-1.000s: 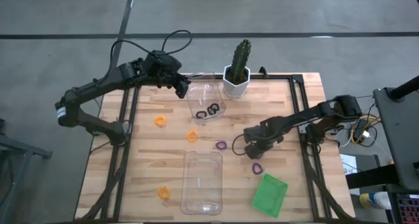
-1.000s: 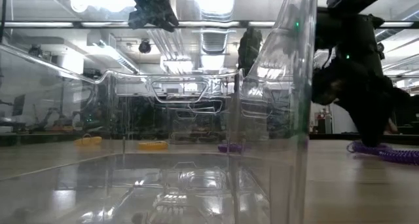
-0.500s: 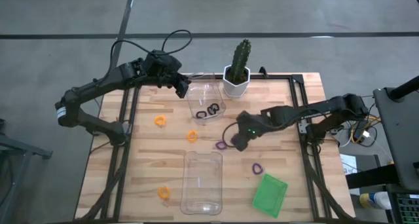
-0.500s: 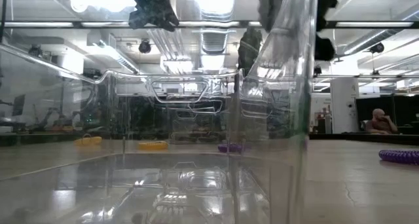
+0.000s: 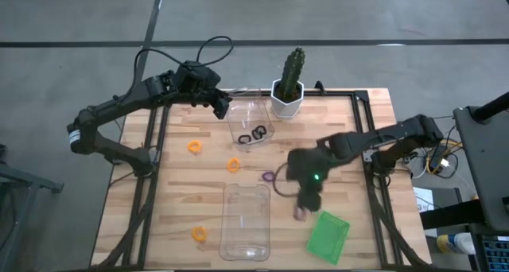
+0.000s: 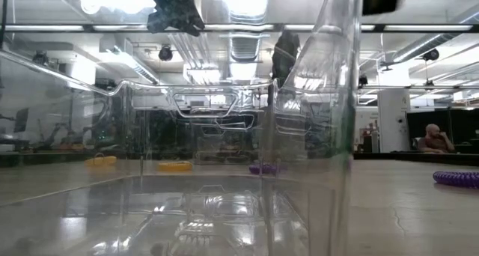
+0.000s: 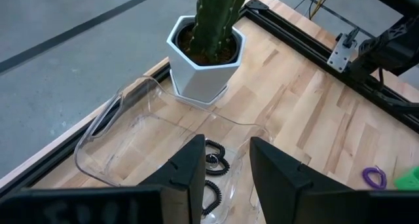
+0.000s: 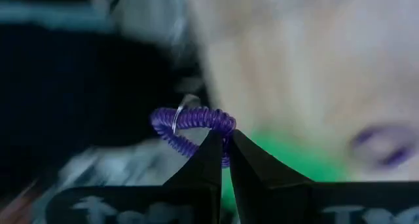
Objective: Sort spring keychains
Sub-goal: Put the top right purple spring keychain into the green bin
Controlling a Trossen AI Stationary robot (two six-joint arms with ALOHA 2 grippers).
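My right gripper (image 5: 304,207) hovers between the near clear tray (image 5: 245,221) and the flat green tray (image 5: 328,236), shut on a purple spring keychain (image 8: 191,119). Another purple keychain (image 5: 268,176) lies on the table, and a third shows blurred in the right wrist view (image 8: 385,145). Orange keychains (image 5: 194,146) (image 5: 233,165) (image 5: 199,234) lie on the wood. My left gripper (image 7: 226,165) is open above the far clear tray (image 5: 250,117), which holds black keychains (image 7: 213,162). My right gripper pinches the purple keychain's coil (image 8: 226,127) between its two fingertips, at one side of the ring. The rest of the ring stands out beyond the tips. The keychain is lifted clear of the table, over bare wood beside the green tray.
A cactus in a white pot (image 5: 288,87) stands at the far edge beside the far tray. The near clear tray's wall (image 6: 329,136) fills most of the low view. A black frame rail (image 5: 367,137) runs along the table's right side. A person sits in the room beyond (image 6: 432,138).
My right gripper has swung fast: first toward the table's left, near the purple keychain at the middle, then toward the near edge, ending beside the green tray with the purple keychain in its fingers. The left arm has kept still.
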